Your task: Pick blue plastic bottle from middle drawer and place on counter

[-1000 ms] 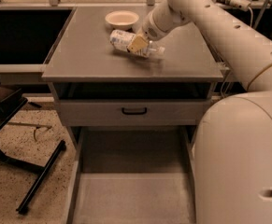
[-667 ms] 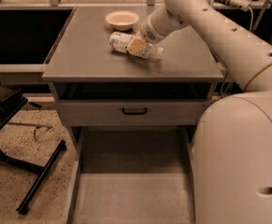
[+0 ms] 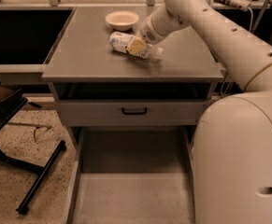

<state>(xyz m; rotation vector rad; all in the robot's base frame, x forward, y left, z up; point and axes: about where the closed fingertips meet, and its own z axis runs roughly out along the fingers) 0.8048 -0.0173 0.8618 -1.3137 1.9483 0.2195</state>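
Observation:
The blue plastic bottle [image 3: 122, 42] is on its side at the counter [image 3: 84, 59], white cap [image 3: 159, 52] pointing right, just in front of the cream bowl. My gripper [image 3: 137, 46] reaches in from the upper right and is opening around the bottle's middle; one yellowish finger [image 3: 136, 46] shows across its front. I cannot tell whether the bottle rests on the counter or hangs just above it. The middle drawer [image 3: 131, 195] is pulled out at the bottom, its grey floor bare.
A cream bowl [image 3: 122, 19] stands at the counter's back. A closed drawer front with a black handle [image 3: 134, 111] sits under the counter. My white arm and base [image 3: 238, 139] fill the right side. A dark stand [image 3: 14, 139] is on the floor at left.

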